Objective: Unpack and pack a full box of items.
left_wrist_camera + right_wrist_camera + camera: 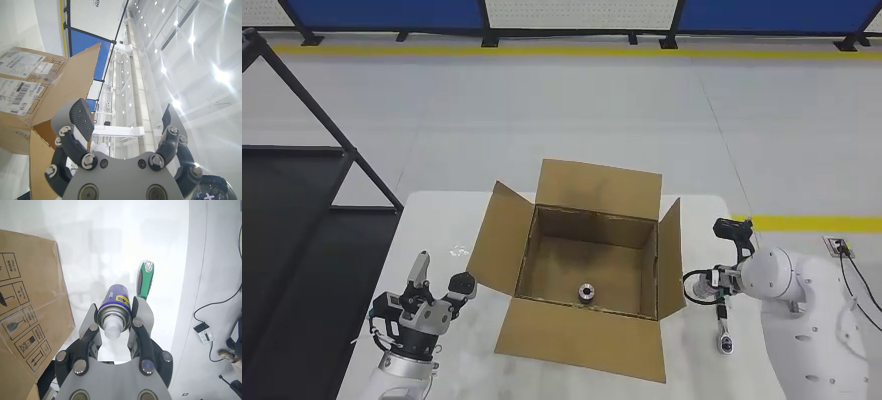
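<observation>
Unpacking seems nearly done: the right hand clamps a spray can beside the open box, a wrench lies on the tabletop just beyond it, one metal part sits inside the box, and the left hand is spread, empty.

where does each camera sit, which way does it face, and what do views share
Top view: above the arms, looking down at the table and open cardboard box; both arms show.
Left wrist view: on the left wrist, tilted up past the open left gripper toward ceiling lights.
Right wrist view: on the right wrist, looking down on the right gripper shut on a spray can, near a green-handled wrench.
Shared: the box is in all three.
</observation>
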`<action>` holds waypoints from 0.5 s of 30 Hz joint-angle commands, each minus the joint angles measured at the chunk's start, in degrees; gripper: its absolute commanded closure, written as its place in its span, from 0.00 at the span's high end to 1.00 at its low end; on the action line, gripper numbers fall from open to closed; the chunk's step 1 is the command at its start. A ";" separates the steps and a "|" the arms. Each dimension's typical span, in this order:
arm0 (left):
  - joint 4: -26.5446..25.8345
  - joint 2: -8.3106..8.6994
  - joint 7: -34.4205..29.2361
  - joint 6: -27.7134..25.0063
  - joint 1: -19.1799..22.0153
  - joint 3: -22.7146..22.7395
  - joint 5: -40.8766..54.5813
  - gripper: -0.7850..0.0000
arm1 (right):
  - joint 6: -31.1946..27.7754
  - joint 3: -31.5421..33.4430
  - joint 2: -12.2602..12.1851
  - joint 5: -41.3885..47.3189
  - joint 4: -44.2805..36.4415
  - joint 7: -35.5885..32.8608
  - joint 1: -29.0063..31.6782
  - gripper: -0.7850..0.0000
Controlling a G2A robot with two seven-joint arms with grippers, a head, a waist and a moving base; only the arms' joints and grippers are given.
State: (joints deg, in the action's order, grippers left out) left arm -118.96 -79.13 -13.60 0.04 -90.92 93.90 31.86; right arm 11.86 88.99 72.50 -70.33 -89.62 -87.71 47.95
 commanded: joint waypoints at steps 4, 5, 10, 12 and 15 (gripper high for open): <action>0.00 0.00 0.00 0.00 0.00 0.00 0.00 1.00 | 0.54 -0.38 -0.05 0.76 2.60 2.18 -0.28 0.00; 0.00 0.00 0.00 0.00 0.00 0.00 0.00 1.00 | 0.55 -0.44 -0.07 0.98 2.83 2.53 -0.26 0.00; 0.00 0.00 0.00 0.00 0.00 0.00 0.00 1.00 | 0.84 -0.53 -0.18 1.81 3.45 3.96 0.25 0.00; 0.00 0.00 0.00 0.00 0.00 0.00 0.00 1.00 | 0.88 -0.54 -0.24 2.14 3.72 4.41 0.43 0.00; 0.00 0.00 0.00 0.00 0.00 0.00 0.00 1.00 | 1.04 -0.63 -0.32 2.54 4.11 4.74 0.56 0.25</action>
State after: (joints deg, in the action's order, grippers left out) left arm -118.96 -79.13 -13.60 0.04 -90.92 93.90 31.86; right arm 12.83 88.40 72.20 -67.92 -85.62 -83.01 48.49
